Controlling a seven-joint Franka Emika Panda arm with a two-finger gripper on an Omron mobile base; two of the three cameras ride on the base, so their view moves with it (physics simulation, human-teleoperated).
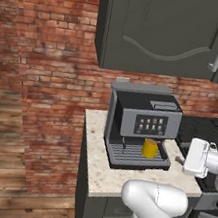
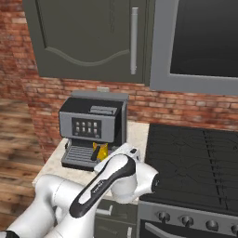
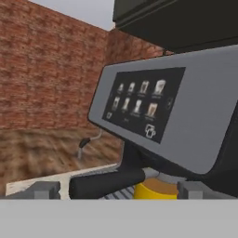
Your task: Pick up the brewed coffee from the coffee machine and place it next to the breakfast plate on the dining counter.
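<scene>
One coffee machine [image 1: 140, 129], one yellow mug [image 1: 150, 148] on its drip tray. Speckled counter [image 1: 101, 170], brick wall [image 1: 47, 69], one stove [image 2: 195, 162]. Gripper [image 3: 118, 189] spread wide, ungrasping.

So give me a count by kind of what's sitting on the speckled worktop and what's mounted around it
Coffee machines: 1, the coffee machine on the worktop
Mugs: 1, the yellow mug on its drip tray
Stoves: 1, the black stove beside the worktop
Wall cabinets: 1, the dark cabinet overhead
Total: 4
</scene>
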